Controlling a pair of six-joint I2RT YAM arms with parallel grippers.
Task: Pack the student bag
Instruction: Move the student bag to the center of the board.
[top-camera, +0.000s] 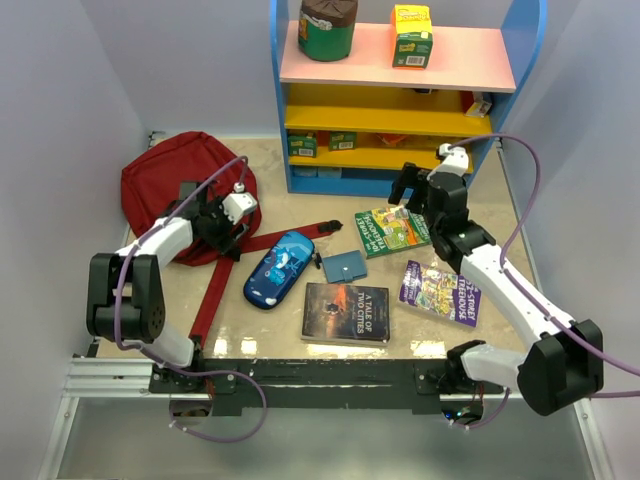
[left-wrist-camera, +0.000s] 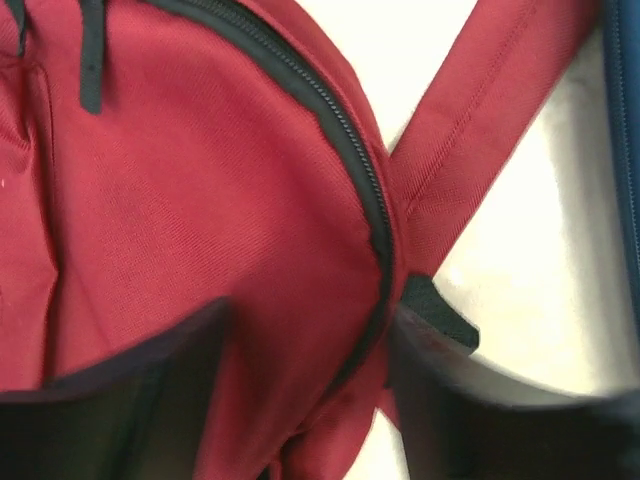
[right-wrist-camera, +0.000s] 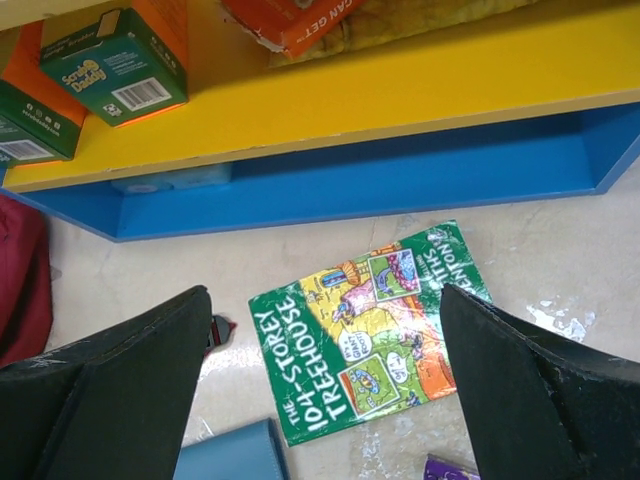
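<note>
Both pairs of jaws stand spread apart: those of the left arm (top-camera: 170, 240) straddle the dark zipper (left-wrist-camera: 350, 150) of the student bag (top-camera: 165, 185), which lies on the surface (top-camera: 420, 335) at far left beside the shelf unit (top-camera: 460, 55), while those of the right arm (top-camera: 490, 265) hover above the green treehouse book (right-wrist-camera: 370, 330).

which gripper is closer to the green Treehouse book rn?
Right. The right gripper hangs above the green Treehouse book, jaws open. The left gripper is far off over the red backpack, beyond the blue pencil case.
</note>
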